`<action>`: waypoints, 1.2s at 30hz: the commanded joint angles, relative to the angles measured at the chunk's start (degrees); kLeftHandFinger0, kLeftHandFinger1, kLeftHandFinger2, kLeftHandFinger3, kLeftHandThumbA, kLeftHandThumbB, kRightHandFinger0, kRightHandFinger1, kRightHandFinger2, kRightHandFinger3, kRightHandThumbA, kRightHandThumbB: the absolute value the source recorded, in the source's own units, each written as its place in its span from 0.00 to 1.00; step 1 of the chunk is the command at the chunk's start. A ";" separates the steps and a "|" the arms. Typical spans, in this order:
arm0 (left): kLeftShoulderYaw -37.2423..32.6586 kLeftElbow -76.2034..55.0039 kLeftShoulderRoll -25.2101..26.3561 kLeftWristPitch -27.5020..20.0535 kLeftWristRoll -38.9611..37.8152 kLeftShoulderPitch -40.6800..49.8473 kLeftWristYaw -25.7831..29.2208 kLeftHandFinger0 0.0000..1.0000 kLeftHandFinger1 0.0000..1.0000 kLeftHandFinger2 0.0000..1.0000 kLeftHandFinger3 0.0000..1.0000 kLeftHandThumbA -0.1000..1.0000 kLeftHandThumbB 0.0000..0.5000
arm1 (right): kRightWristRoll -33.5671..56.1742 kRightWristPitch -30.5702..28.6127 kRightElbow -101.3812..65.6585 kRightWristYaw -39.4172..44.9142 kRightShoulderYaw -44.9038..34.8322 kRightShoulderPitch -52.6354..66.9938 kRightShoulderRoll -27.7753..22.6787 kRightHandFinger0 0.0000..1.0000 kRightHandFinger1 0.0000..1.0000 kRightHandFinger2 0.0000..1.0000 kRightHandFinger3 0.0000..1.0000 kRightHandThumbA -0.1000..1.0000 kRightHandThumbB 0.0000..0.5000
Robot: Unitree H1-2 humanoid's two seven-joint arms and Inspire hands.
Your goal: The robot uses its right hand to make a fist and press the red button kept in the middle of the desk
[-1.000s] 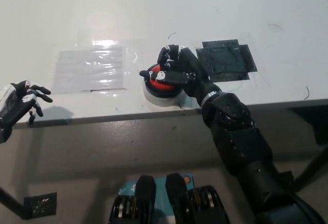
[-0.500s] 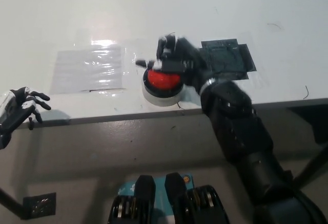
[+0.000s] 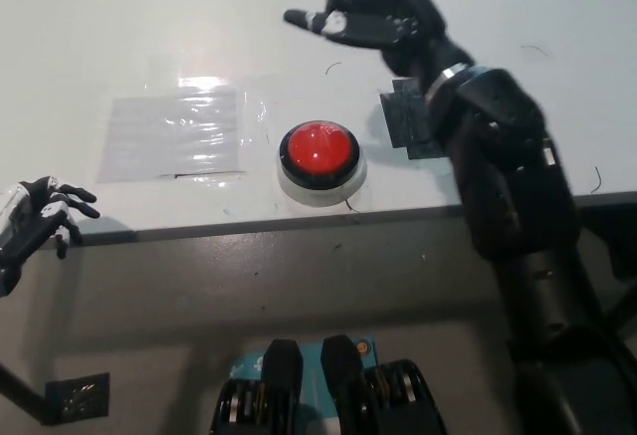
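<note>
The red button (image 3: 318,148) sits in its black ring on a white round base, near the front edge of the white desk (image 3: 149,37), fully uncovered. My black right hand (image 3: 370,5) hovers high above the desk, behind and to the right of the button and well apart from it. Its fingers are curled into a fist, with one digit sticking out to the left. My white left hand (image 3: 38,218) rests off the desk's front left edge, its dark fingers spread and holding nothing.
A clear taped plastic sheet (image 3: 174,134) lies left of the button. A black taped patch (image 3: 406,121) lies right of it, partly hidden by my right forearm. The desk's front edge (image 3: 299,218) runs just below the button.
My right hand has lifted off the button and swung up and away to the back right, leaving the button exposed. The left hand has drifted slightly lower.
</note>
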 commanded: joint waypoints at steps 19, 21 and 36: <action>1.78 -2.16 1.19 -0.46 -0.89 1.07 -0.02 0.20 0.29 0.43 0.57 0.57 0.00 | 2.30 2.56 -15.86 1.77 -5.81 8.47 -16.95 0.37 0.45 0.56 0.60 1.00 0.99; 1.84 -2.45 1.19 -0.35 -0.98 1.17 -0.05 0.20 0.29 0.43 0.57 0.57 0.00 | 2.13 3.21 -17.83 1.75 -5.57 10.26 -18.10 0.33 0.47 0.57 0.67 1.00 0.97; 2.81 -3.11 2.01 1.55 -0.99 0.72 0.42 0.21 0.29 0.41 0.56 0.55 0.00 | 5.52 7.20 -28.76 -0.62 -11.21 25.77 -19.97 0.33 0.53 0.63 0.81 1.00 0.90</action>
